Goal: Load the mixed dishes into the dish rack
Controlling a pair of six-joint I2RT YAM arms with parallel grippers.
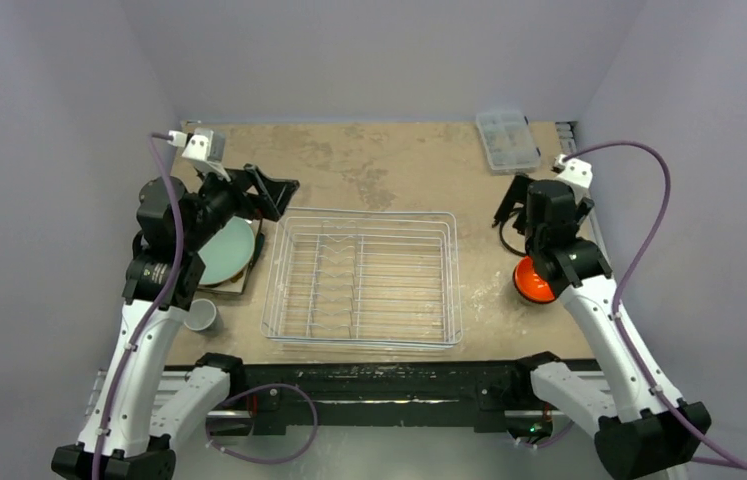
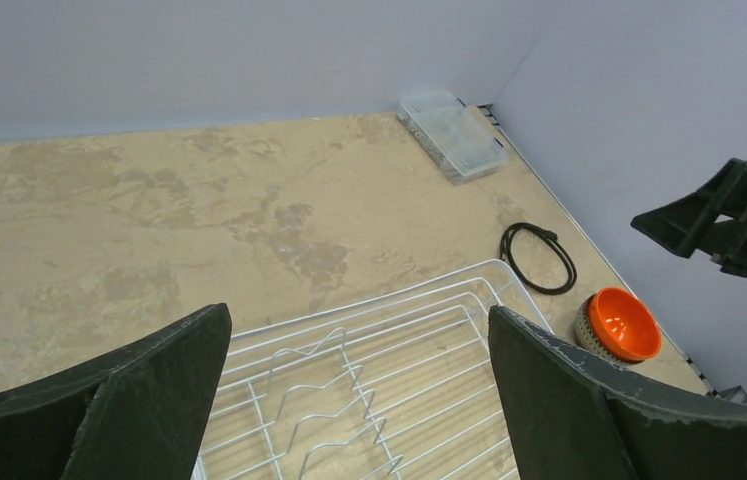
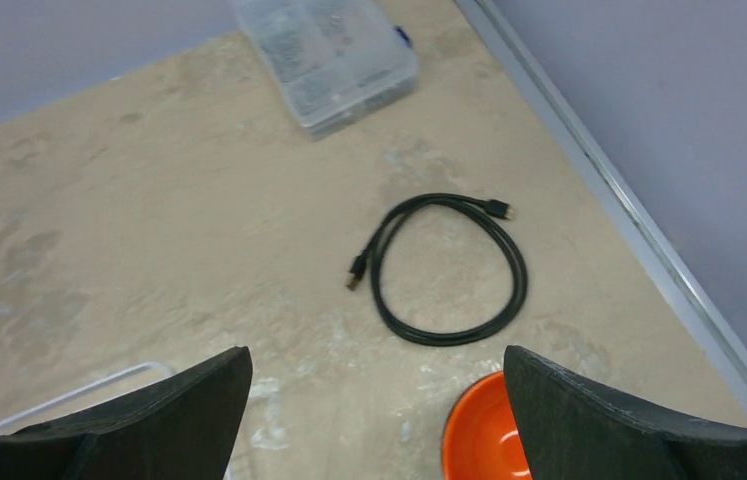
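The dish rack (image 1: pixel 369 213) stood bare while the left gripper (image 2: pixel 359 400) and right gripper (image 3: pixel 377 420) hung spread wide and empty, the right over the orange bowl (image 3: pixel 487 432) beside the rack, so the first pick seemed at hand, needing a drop onto its rim.

The left arm (image 1: pixel 149 310) is raised from its base at the near-left corner of the desk and bent at the elbow, with its wrist turned inward and toward the far side. Its jaws are held wide apart, with nothing gripped between them; in the left wrist view they are seen as two dark wedges at the lower corners. The right arm (image 1: pixel 594 300) is likewise reared up from the near-right corner, its wrist pointed downward and away. Its jaws are also spread fully, and nothing is clasped. The two arms are set well apart.
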